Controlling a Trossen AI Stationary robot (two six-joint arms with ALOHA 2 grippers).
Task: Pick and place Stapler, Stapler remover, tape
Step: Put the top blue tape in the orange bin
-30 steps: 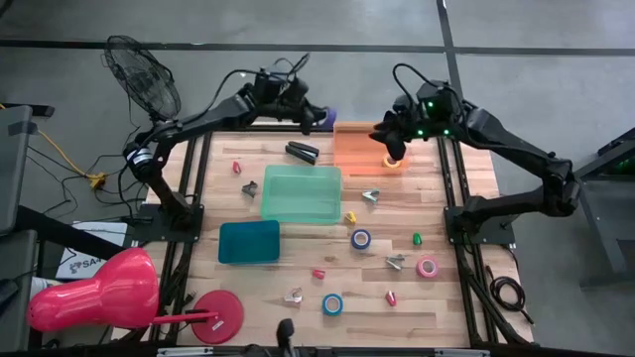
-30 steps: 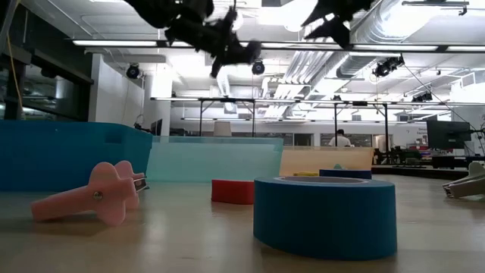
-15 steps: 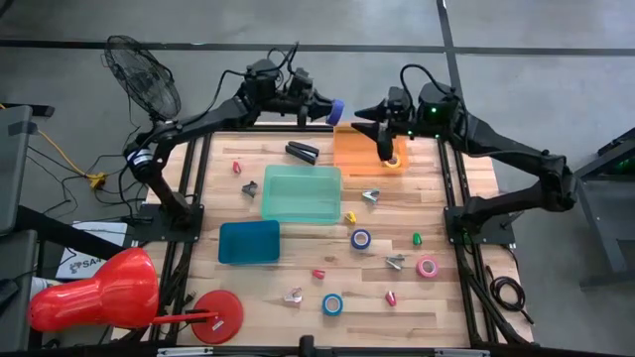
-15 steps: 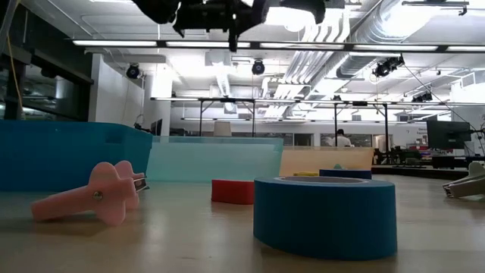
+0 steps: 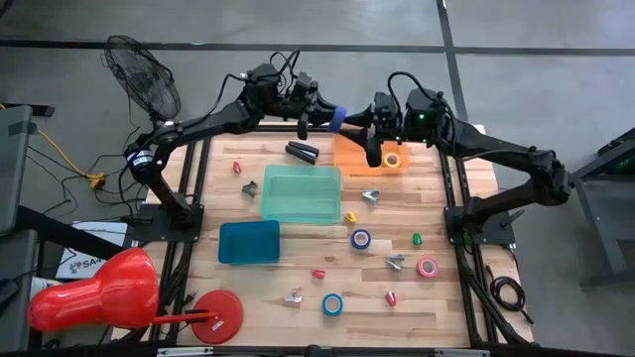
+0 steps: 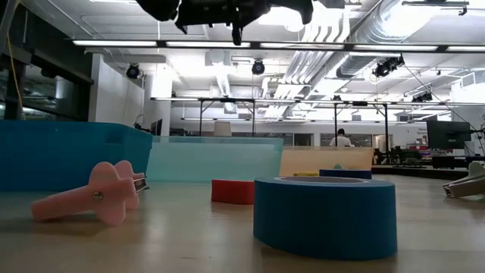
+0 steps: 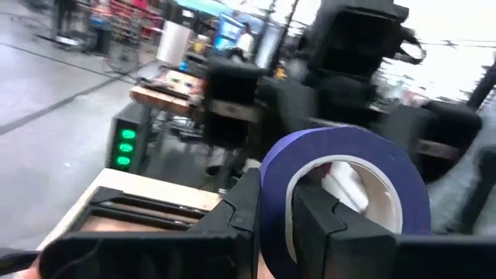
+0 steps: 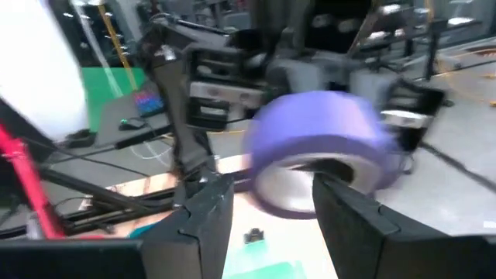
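Observation:
My left gripper (image 5: 324, 115) (image 7: 275, 194) is raised above the table's far edge, shut on a purple tape roll (image 5: 338, 116) (image 7: 341, 182). My right gripper (image 5: 370, 137) (image 8: 271, 190) hangs over the orange tray (image 5: 353, 151), open and turned level toward that roll (image 8: 318, 143), which shows just ahead of its fingers. I cannot tell if they touch. A yellow tape roll (image 5: 393, 160) lies flat in the orange tray. The black stapler (image 5: 303, 152) lies on the table beside the tray. More tape rolls (image 5: 360, 238) (image 5: 428, 266) (image 5: 332, 303) lie flat on the table. My left gripper holds the purple roll by its wall (image 7: 275, 209), one finger (image 7: 310, 221) inside the ring and one finger (image 7: 242, 205) outside. The fingers come level from the table's left. The roll is lifted clear, standing on edge with its hole facing sideways.
A green tray (image 5: 301, 193) sits mid-table and a teal bin (image 5: 249, 241) nearer the left. Staple removers (image 5: 249, 188) (image 5: 370, 196) (image 5: 395, 262) (image 5: 293, 295) and small red, green and yellow pieces are scattered. In the low view a blue roll (image 6: 326, 216) stands close.
My left gripper has carried the purple roll up and toward the table's right. My right gripper has risen from pointing down over the yellow roll in the orange tray, turned level, and moved left toward the purple roll.

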